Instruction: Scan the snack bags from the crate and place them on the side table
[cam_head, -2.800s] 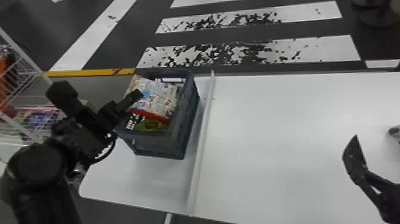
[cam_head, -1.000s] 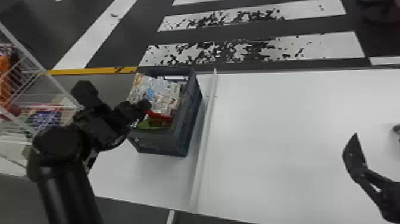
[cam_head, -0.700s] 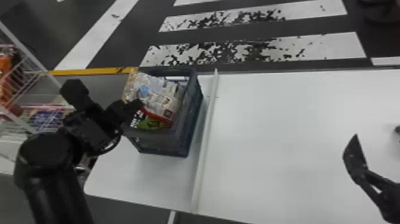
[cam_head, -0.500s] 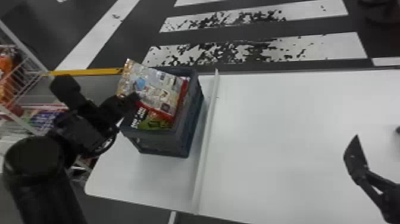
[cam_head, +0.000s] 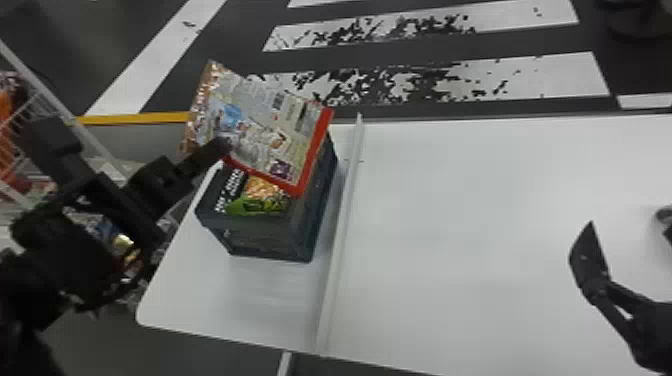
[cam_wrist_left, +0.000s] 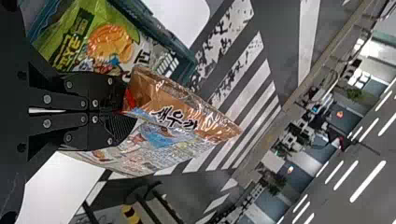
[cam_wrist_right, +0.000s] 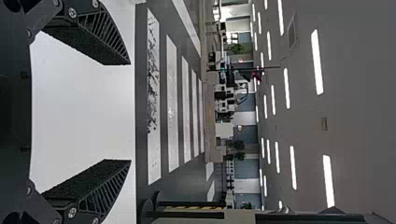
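Left gripper (cam_head: 225, 145): jaws clenched on red-edged bag (cam_head: 265, 127), risen since before
Crate (cam_head: 260, 239): near those jaws
Right gripper (cam_head: 626, 218): jaws spread

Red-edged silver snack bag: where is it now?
In the head view's left half, the bag is gripped by the black left hand, tilted over the dark blue-grey plastic crate.
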